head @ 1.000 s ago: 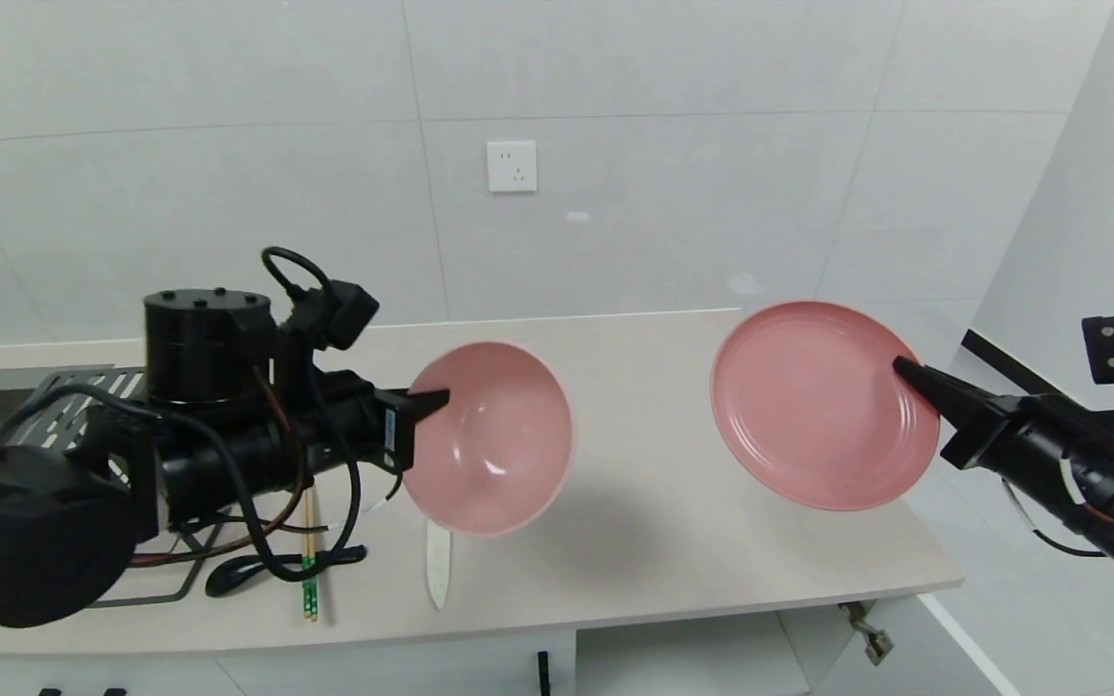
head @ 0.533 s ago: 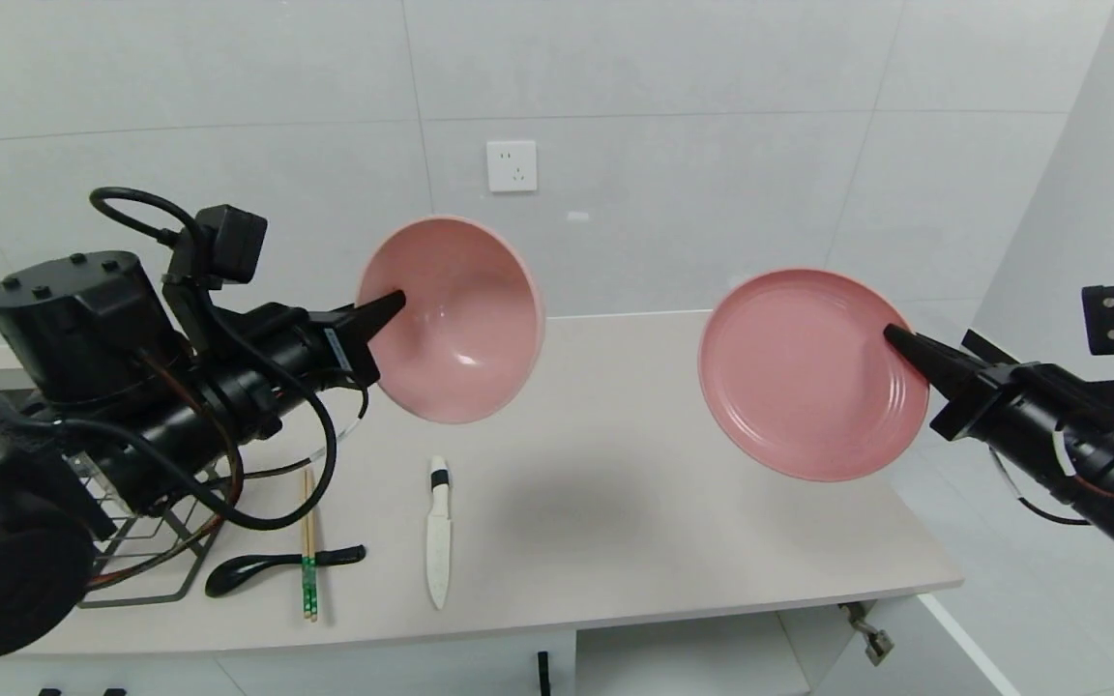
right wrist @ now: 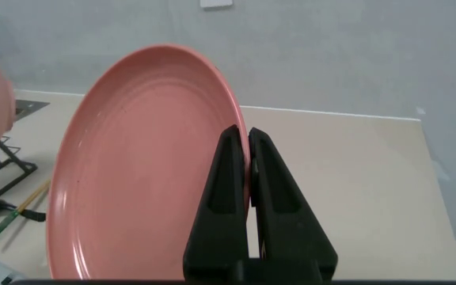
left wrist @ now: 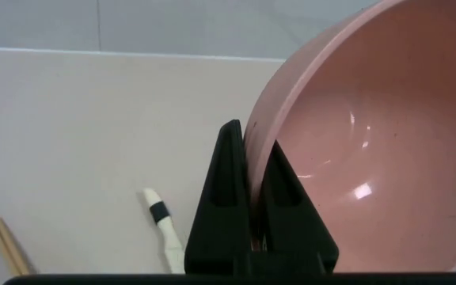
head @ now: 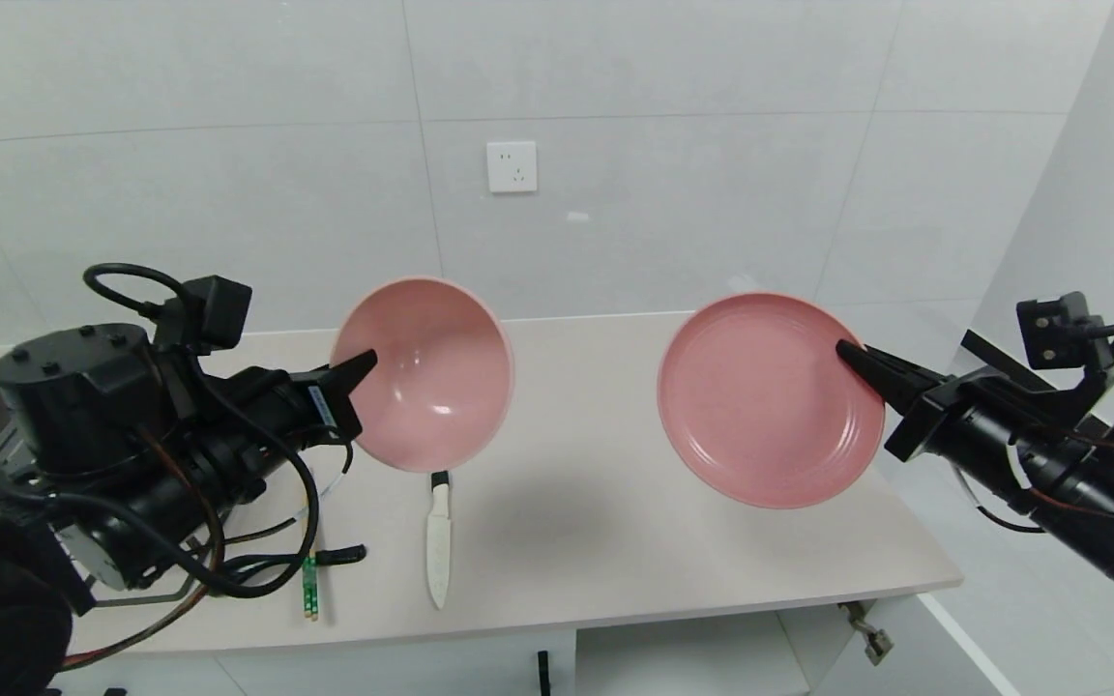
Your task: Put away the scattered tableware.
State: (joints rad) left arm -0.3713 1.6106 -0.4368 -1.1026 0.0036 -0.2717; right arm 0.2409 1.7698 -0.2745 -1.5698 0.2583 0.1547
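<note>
Both over the desk [head: 605, 551], the left claw [head: 369, 361] pinched the bowl [head: 436, 387] by its rim at centre-left, and the right claw [head: 843, 347] pinched the plate [head: 755, 406] by its rim at centre-right.

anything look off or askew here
Nothing broken or spilled. The pink bowl, pinched at its rim in the left gripper, and the pink plate, in the right gripper, hang tipped nearly on edge above the counter. A knife and chopsticks lie loose below.
</note>
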